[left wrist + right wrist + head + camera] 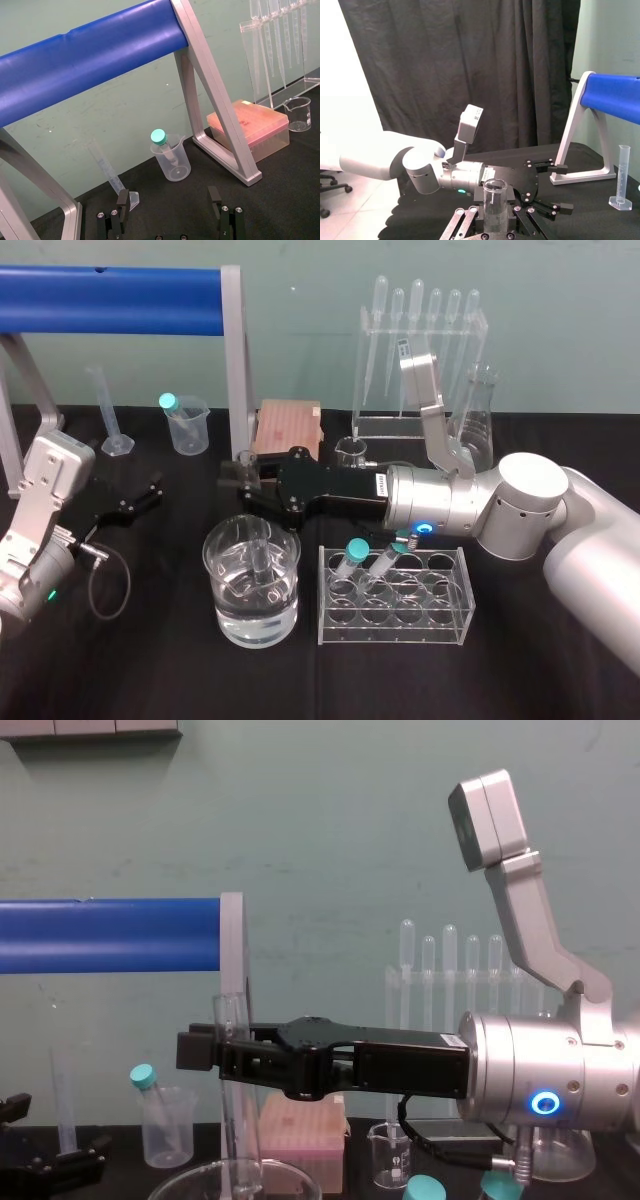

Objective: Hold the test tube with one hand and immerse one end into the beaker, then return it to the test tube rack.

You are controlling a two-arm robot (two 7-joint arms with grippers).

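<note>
Head view, nearest me first: the beaker [212, 552] stands at about 6 o'clock on the black table [150, 670], part-filled with clear liquid. The test tube rack [395, 625] sits just beside it at its 3 o'clock, with two teal-capped tubes [357, 550] leaning in its far row. My right gripper [243, 483] reaches in from the 3 o'clock side and hangs directly over the beaker. Its black fingers pinch the test tube [262, 558], which stands upright. The tube's open mouth is above the fingers and its lower end is down inside the beaker, past the rim and into the liquid as far as I can judge. From the side, the chest view shows the tube vertical, the fingers clamped around its upper part and its bottom passing below the beaker's rim. On the right wrist view the tube sits squarely between the two pads. My left gripper [135, 498] is parked at the beaker's 10 o'clock, well apart from it, low over the table with its fingers spread and holding nothing. The left wrist view shows the gap plainly. Farther back, at 11 o'clock, a small plastic beaker [187, 428] holds a single capped tube [168, 400], with a graduated cylinder [112, 420] at its 9 o'clock. A pink box [290, 425] lies at 12 o'clock and a small glass beaker [350, 450] just beside it. The pipette stand [420, 360] and a conical flask [480, 420] are at 1 o'clock. The blue bar [110, 287] crosses the far left.
</note>
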